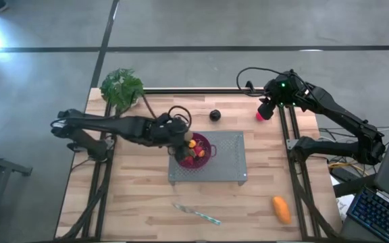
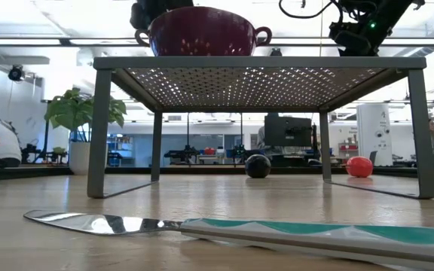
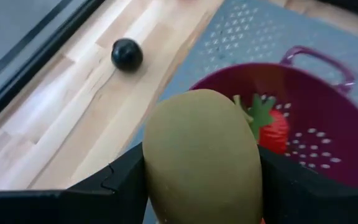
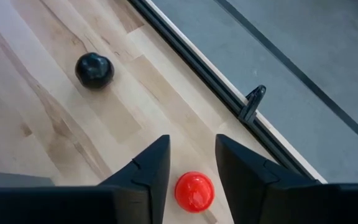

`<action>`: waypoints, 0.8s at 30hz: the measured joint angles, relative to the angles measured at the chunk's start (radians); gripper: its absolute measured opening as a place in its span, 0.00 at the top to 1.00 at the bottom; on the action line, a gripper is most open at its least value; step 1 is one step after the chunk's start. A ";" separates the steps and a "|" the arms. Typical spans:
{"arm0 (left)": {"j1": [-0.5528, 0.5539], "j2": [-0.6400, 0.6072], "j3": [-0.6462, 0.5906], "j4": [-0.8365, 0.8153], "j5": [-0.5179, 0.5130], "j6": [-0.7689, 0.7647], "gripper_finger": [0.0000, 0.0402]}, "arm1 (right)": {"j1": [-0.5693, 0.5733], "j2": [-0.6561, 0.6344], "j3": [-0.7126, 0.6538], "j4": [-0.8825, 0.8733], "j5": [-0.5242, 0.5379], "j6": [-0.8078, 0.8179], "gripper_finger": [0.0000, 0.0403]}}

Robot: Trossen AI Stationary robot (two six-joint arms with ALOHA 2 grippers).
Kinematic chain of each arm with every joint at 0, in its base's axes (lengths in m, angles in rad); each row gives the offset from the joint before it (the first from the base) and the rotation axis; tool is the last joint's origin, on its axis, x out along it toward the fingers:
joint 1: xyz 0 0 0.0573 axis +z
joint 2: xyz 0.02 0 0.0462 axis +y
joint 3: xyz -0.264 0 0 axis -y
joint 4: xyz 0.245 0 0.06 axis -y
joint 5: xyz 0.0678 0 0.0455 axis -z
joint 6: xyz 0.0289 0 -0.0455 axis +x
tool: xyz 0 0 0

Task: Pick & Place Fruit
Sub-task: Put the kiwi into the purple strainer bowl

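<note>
The left claw (image 3: 201,186) is gripping the kiwi (image 3: 201,155) over the colander (image 1: 196,151) holding strawberries (image 3: 273,127) — the spread right claw (image 4: 192,163) is hovering above the red ball (image 4: 194,191), with the plum (image 4: 94,69) and the oblong orange fruit (image 1: 281,209) waiting.

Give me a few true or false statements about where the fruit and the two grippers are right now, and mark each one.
1. The left gripper holds the green kiwi over the purple colander. True.
2. The colander sits directly on the wooden table. False: it stands on the grey perforated rack.
3. The right gripper is closed on the red ball. False: its fingers are open above the ball.
4. The dark plum lies on the table behind the rack. True.
5. The oblong orange fruit is in the colander. False: it lies on the table.
</note>
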 joint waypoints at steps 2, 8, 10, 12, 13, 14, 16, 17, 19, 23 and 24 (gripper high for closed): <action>0.002 0.013 0.000 -0.002 0.015 0.000 0.41 | 0.000 0.000 0.000 -0.001 0.000 0.000 0.70; 0.000 0.035 0.000 -0.015 0.031 -0.006 0.40 | 0.000 0.000 0.000 0.000 0.000 -0.005 0.73; 0.001 0.037 0.000 -0.015 0.046 -0.016 0.40 | 0.000 0.000 0.000 0.000 0.000 -0.005 0.73; 0.001 0.039 0.000 -0.015 0.047 -0.020 0.40 | 0.000 0.000 0.000 0.000 0.000 -0.005 0.73; 0.000 0.043 0.000 -0.016 0.049 -0.020 0.40 | 0.000 0.000 0.000 0.000 0.000 -0.007 0.73; 0.001 0.046 0.000 -0.016 0.054 -0.019 0.40 | 0.000 0.000 0.000 0.001 0.000 -0.011 0.73; 0.001 0.051 -0.001 -0.019 0.092 -0.019 0.40 | 0.000 0.000 0.000 0.001 0.000 -0.019 0.72; 0.001 0.052 -0.001 -0.018 0.111 -0.015 0.39 | 0.000 0.000 0.000 0.001 0.000 -0.019 0.71; 0.003 0.054 -0.001 -0.018 0.137 -0.009 0.38 | 0.000 0.000 0.000 0.001 0.000 -0.019 0.69; 0.008 0.052 -0.001 -0.019 0.186 0.002 0.33 | 0.000 0.000 0.000 0.001 0.000 -0.019 0.65; 0.010 0.048 0.000 -0.019 0.208 0.010 0.32 | 0.000 0.000 0.000 0.001 0.000 -0.019 0.65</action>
